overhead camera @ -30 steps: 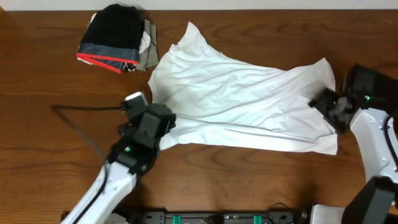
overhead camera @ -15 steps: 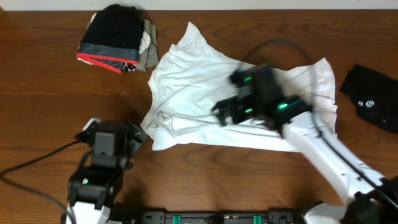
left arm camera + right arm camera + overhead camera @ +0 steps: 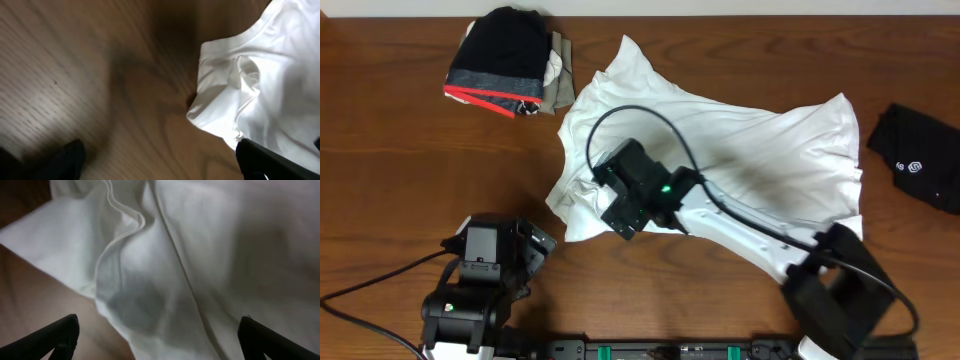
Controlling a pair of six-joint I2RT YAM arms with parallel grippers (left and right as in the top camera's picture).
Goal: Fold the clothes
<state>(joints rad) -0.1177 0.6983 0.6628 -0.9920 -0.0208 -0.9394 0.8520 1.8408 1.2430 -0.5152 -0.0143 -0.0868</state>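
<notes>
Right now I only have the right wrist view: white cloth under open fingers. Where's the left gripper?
Observer: The left gripper is open over bare table, beside the lower-left corner of the white shirt, holding nothing.
Operator: Anything else out there?
Observer: A black garment with a small white logo lies apart, off the shirt's right edge.
Operator: That all?
Observer: No, a folded dark pile with a red edge sits top left.

R gripper (image 3: pixel 618 212) now prob. just above shirt (image 3: pixel 750 150)
</notes>
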